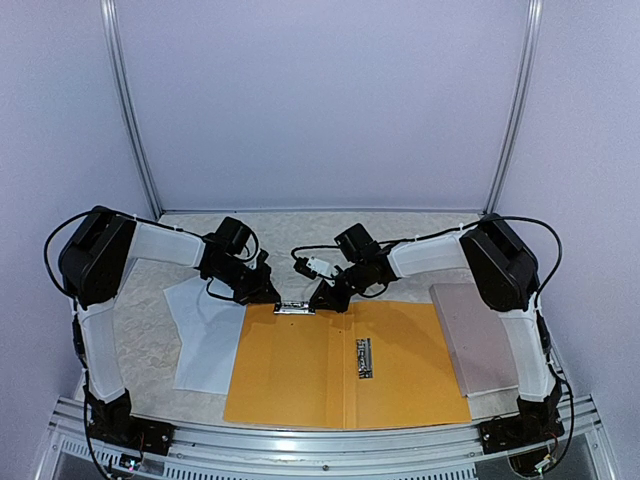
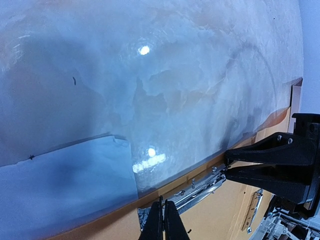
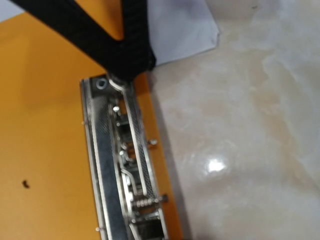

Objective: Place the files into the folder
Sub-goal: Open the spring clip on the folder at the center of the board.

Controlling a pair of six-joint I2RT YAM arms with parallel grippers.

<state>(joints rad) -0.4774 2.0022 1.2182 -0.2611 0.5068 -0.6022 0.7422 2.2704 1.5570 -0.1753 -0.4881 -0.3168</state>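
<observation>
The files [image 1: 205, 335], a stack of white sheets, lie flat on the tabletop [image 1: 300, 225] at 9 o'clock from the folder, their right edge just beside it or slightly under it. I cannot tell which.

The left end effector [image 1: 270, 296] reaches in from 10 o'clock. Its fingers are pressed together, with the tips down at the left end of a long metal clip [image 1: 295, 308]. The pictures do not show whether the fingers pinch any part of the clip.

The folder [image 1: 300, 370] lies open and flat in the middle of the tabletop, orange inside and facing up. The long clip sits on its far edge, at 12 o'clock on the left leaf. A metal fitting [image 1: 363, 357] of about the same size lies near the centre fold.

The right end effector [image 1: 320, 299] comes in from 2 o'clock. Its fingers are closed on the right end of the long clip.

A pinkish-brown board [image 1: 470, 335] rests flat at 3 o'clock, just beside the folder's right edge.
</observation>
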